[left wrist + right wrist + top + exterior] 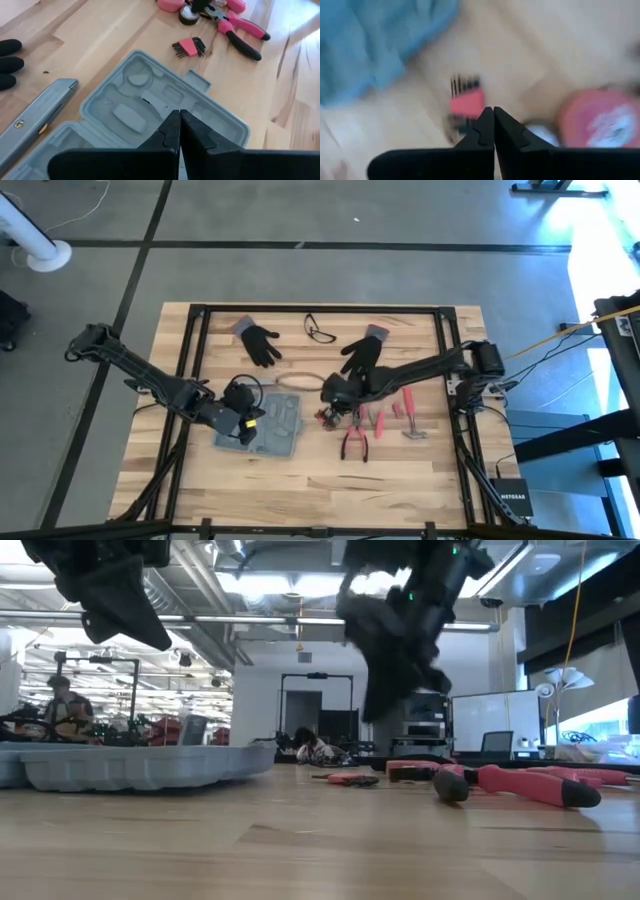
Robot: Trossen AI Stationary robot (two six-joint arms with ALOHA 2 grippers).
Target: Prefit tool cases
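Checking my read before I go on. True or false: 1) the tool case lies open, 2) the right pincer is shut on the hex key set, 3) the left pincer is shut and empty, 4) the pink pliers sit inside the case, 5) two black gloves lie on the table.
1) The tool case lies open: true.
2) The right pincer is shut on the hex key set: false, shut, gripping nothing.
3) The left pincer is shut and empty: true.
4) The pink pliers sit inside the case: false, on bare wood beside it.
5) Two black gloves lie on the table: true.
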